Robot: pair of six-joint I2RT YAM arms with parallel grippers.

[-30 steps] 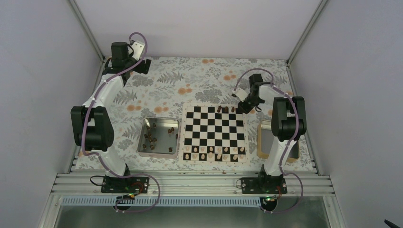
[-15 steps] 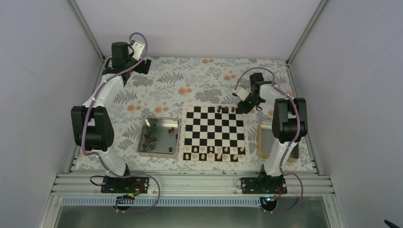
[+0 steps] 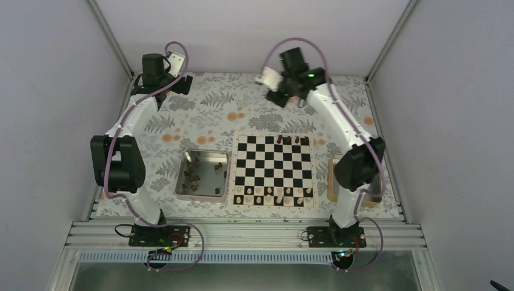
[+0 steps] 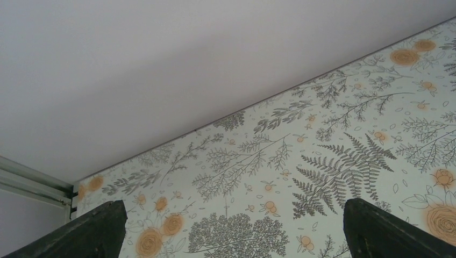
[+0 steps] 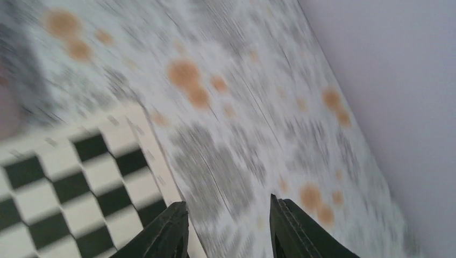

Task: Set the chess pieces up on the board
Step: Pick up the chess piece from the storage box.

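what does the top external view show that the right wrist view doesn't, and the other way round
Only top external: the metal tray holding dark chess pieces, and the cream pieces along the near row of the board. Only right wrist: a close, blurred look between the open fingers of the right gripper, nothing held. Both: the board and the floral cloth.

**Board at centre, tray to its left**

The board (image 3: 274,170) lies in the middle of the surface (image 3: 242,112), toward the near edge. Just left of it sits a tray (image 3: 210,183) holding most of the dark chess pieces (image 3: 191,178); a few more stand on the board's far row. The opposing pieces (image 3: 276,195) line the board's near rows. Right of the board, partly behind the right arm (image 3: 337,118), lies what may be a second tray (image 3: 333,179).
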